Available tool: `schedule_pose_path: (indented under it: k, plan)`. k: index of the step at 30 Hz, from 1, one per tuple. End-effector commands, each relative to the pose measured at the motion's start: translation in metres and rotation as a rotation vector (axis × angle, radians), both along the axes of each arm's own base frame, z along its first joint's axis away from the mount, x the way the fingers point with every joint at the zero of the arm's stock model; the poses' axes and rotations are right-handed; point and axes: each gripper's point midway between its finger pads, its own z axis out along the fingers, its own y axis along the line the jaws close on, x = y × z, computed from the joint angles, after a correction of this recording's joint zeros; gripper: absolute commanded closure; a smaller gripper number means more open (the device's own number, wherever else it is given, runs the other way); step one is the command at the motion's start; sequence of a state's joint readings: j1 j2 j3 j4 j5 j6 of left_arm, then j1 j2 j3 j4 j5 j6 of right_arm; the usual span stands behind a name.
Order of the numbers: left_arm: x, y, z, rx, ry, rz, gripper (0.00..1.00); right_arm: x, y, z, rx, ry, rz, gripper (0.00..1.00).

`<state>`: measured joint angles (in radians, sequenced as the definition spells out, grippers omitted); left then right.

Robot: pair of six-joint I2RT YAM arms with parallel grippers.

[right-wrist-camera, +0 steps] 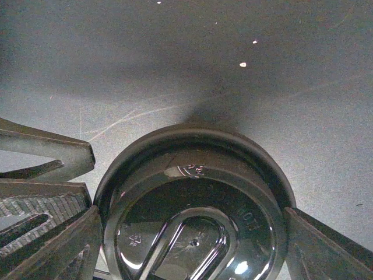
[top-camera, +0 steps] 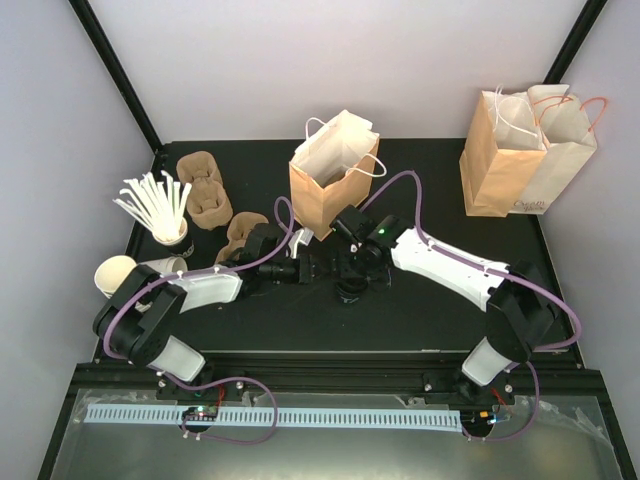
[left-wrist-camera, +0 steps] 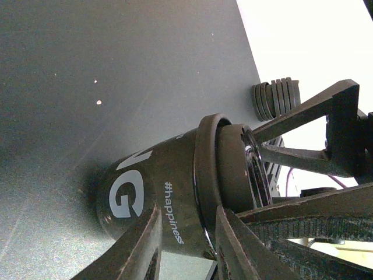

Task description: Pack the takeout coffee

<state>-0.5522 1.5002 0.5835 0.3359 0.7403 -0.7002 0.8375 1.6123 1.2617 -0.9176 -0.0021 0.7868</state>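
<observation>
- Crowding is the main hazard: the takeout coffee (left-wrist-camera: 145, 181) stands upright in the middle of the worktop (left-wrist-camera: 87, 70), just in front of the open paper bag (top-camera: 325, 185), and both arms meet over it.
- The left fingers (left-wrist-camera: 143, 245) are partly apart and stacked one above the other at the cup's side, the lower by the printed wall and the upper near the lid rim. I cannot tell whether they press on it. A sideways nudge from them could tip or slide the cup.
- The right fingers (right-wrist-camera: 326, 251) stand wide apart, one on each side of the lid (right-wrist-camera: 198, 192), at or against its edge. I cannot tell whether they grip it. A hold on the lid alone could pull it off during a lift, dropping the cup.
- Lifting while the left fingers sit by the rim could make the two sets of fingers collide.
- The bag's handles stick up at its mouth, so the cup could snag there and topple the bag.
</observation>
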Motion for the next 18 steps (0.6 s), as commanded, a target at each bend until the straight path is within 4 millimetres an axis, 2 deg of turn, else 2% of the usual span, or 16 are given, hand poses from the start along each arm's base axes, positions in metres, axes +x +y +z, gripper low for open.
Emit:
schedule_pose_path:
  k: [1, 12, 18]
  plan:
    - [-0.004, -0.006, 0.003, -0.025, -0.013, -0.030, 0.72, 0.002, 0.006, 0.004, 0.000, -0.009, 0.013, 0.15]
    - [-0.003, -0.006, 0.002, -0.024, -0.013, -0.031, 0.72, 0.007, 0.001, 0.031, -0.008, -0.067, 0.004, 0.09]
    - [-0.003, -0.006, 0.002, -0.022, -0.015, -0.032, 0.72, 0.006, -0.003, 0.024, -0.025, -0.056, -0.003, 0.09]
